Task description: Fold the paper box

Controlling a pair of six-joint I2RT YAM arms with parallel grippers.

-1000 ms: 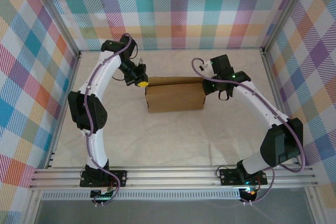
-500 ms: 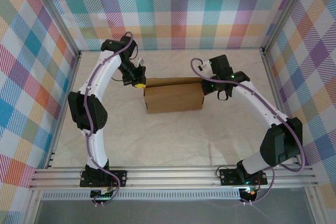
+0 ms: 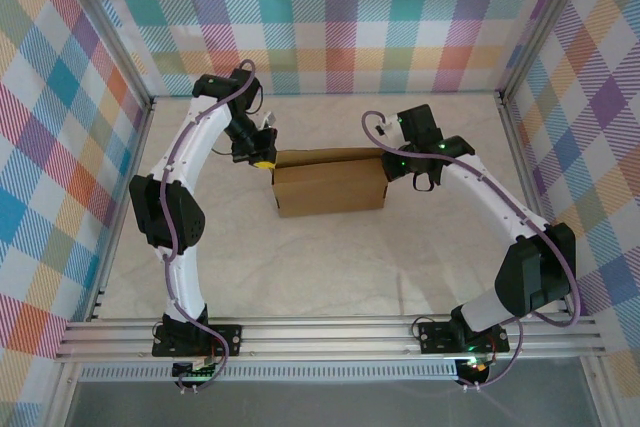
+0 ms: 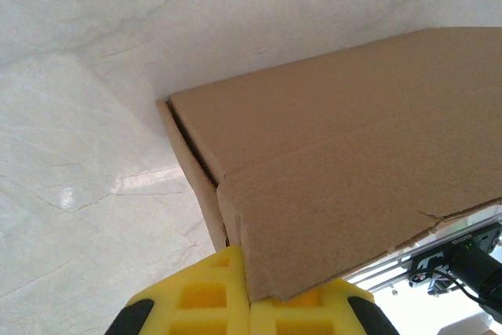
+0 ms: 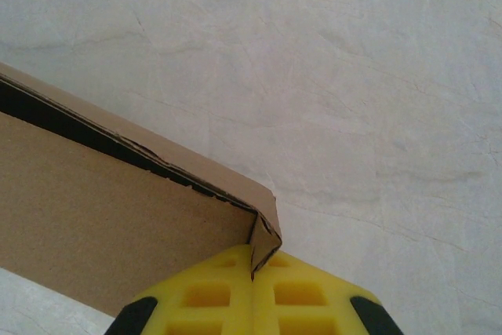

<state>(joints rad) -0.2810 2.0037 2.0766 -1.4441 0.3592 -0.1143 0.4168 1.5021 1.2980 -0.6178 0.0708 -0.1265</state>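
Paper box (image 3: 332,187) sits in the far half of the table (image 3: 330,277), roughly midway between the left and right edges and apart from the walls. Plain brown cardboard, long side facing the near edge. A darker strip runs along its far top edge. In the left wrist view, the box (image 4: 337,154) shows a broad panel with a crease across it and a side wall standing just off the panel's left edge. In the right wrist view, the box (image 5: 118,233) shows a dark gap between cardboard layers along its top edge.

Left gripper (image 3: 263,160) is at the box's far-left corner, its yellow pads (image 4: 200,296) pressed together. A flap corner lies over the seam and hides part of one pad. Cannot tell if any card is pinched.

Right gripper (image 3: 391,163) is at the far-right corner, its pads (image 5: 212,288) also pressed together. The box corner meets the seam at the pad tips.

Around: plaid walls (image 3: 340,17) on three sides, aluminium rail (image 3: 330,332) along the near edge carrying both arm bases, purple cable (image 3: 180,197) along the left arm. Both wrists overhang the box's far corners in the top view.
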